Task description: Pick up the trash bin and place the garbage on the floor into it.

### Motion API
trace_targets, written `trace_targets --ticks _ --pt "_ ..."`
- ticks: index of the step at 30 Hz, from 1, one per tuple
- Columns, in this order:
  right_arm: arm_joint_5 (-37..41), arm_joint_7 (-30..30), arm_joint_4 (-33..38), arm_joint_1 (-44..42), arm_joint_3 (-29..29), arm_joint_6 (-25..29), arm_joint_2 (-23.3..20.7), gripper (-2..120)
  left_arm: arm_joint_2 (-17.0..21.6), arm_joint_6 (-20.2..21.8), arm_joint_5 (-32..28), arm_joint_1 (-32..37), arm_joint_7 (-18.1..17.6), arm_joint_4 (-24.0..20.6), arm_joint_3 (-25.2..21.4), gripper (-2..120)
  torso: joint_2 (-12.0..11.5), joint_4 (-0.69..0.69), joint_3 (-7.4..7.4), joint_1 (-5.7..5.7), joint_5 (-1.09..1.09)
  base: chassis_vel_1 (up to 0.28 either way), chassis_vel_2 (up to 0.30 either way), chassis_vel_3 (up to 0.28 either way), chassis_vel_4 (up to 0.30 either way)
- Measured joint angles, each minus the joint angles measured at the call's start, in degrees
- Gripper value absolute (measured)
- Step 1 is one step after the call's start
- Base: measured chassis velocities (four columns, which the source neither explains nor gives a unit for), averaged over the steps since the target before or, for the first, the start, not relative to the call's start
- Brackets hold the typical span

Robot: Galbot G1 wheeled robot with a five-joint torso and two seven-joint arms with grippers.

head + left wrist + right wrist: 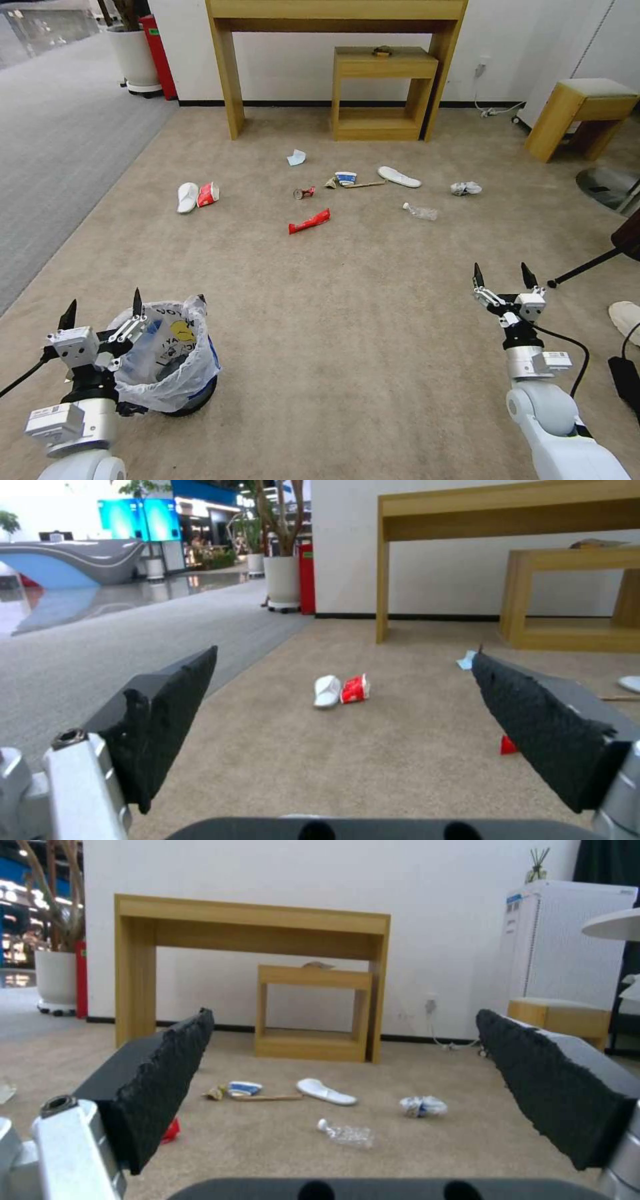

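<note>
Task looks barely begun, judging by how things lie: the floor (347,280), beige carpet, has all the litter spread out mid-room in front of the wooden desk (337,13) w/ a smaller stand under it, and none of it looks binned. The trash bin (170,363), dark w/ a crinkly printed bag, stands on the carpet near the robot, low left in head view; not lifted. Left pincer (101,308) hovers just beside the bin's bag rim w/ jaws wide apart and nothing between them; can't tell if the one finger over the bag touches it. Right pincer (505,273) is held out over bare carpet, well apart from everything, jaws spread too, gripping nothing. Garbage, big to small: two white slippers, one far left (187,197) touching a red wrapper (208,194), other (399,177) at right; clear bottle (421,212); long red wrapper (309,221); white wad (465,189); paper cup (345,178) by a wooden stick (365,185); pale tissue (297,158); crushed can (303,193). Left to do, as I read it: grab bin, then collect every piece.
</note>
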Motion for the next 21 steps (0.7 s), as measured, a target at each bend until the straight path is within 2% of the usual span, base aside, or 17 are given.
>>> trace_targets --ticks 14,21 --pt "0.2 0.0 -0.4 -0.2 0.0 0.4 0.0 100 -0.1 0.1 0.2 0.3 -0.1 0.0 -0.1 100 0.0 0.0 0.0 0.0 0.0 0.0 0.0 0.0 0.0" --pt "0.3 -0.1 -0.8 0.0 -0.1 0.7 -0.1 100 0.3 2.6 -0.8 0.7 -1.3 -0.2 -0.5 100 0.0 0.0 0.0 0.0 0.0 0.0 0.0 0.0 0.0"
